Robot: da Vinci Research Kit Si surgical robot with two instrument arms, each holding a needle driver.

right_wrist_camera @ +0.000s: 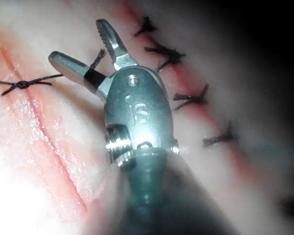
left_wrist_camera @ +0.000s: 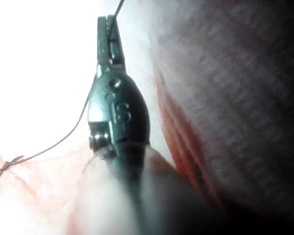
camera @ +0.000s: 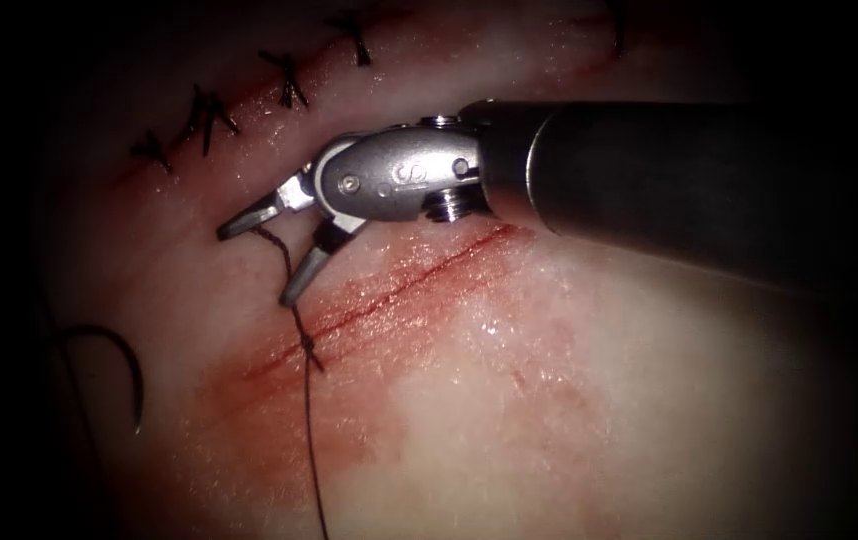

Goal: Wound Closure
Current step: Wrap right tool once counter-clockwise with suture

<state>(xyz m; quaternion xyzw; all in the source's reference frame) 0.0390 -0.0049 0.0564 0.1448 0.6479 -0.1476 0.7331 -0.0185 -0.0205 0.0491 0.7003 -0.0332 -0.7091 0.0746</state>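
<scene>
Darkness rings the lit centre of the endoscope view — no walls or furniture discernible (perhaps vignetting).

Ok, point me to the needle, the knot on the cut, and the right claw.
needle [camera: 135, 372]: endoscope view, outer bend of its curve.
knot [camera: 307, 345]: endoscope view, where the thread crosses the cut.
right claw [camera: 253, 256]: endoscope view, between its open tips.

The tissue is pale pink with a red cut. The thread and stitches are black. The right pincer is silver-grey.
</scene>
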